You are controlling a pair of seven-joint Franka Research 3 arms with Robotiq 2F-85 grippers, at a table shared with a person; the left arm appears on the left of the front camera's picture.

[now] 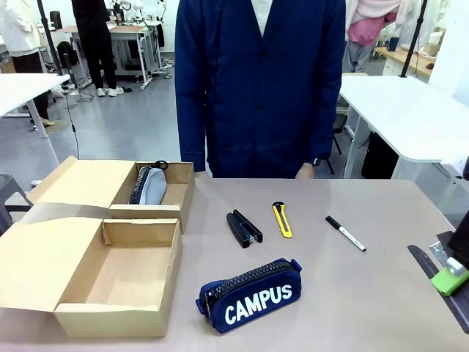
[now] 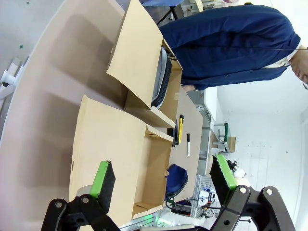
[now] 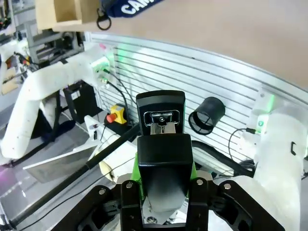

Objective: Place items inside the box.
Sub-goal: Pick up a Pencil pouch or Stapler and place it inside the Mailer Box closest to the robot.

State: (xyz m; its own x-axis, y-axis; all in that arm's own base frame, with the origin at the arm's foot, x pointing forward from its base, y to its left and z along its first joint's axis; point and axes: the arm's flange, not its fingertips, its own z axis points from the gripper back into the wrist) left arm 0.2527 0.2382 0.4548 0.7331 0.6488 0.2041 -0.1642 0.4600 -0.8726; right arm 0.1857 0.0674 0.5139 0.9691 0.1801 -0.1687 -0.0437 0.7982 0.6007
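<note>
Two of the items on desk (image 1: 352,293): CAMPUS pencil case (image 1: 249,295) just right of empty box (image 1: 117,319), stapler (image 1: 243,228) beyond. Case looks soft, light; pinch across middle. Left jaws wide, empty; right jaws clamp slim black item (image 3: 161,113).

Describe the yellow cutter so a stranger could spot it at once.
On the beige table, right of the two brown cardboard boxes, three things lie in a row before the person in navy. The yellow utility knife is the middle one, between a black stapler and a white marker pen; it alone is yellow.
</note>
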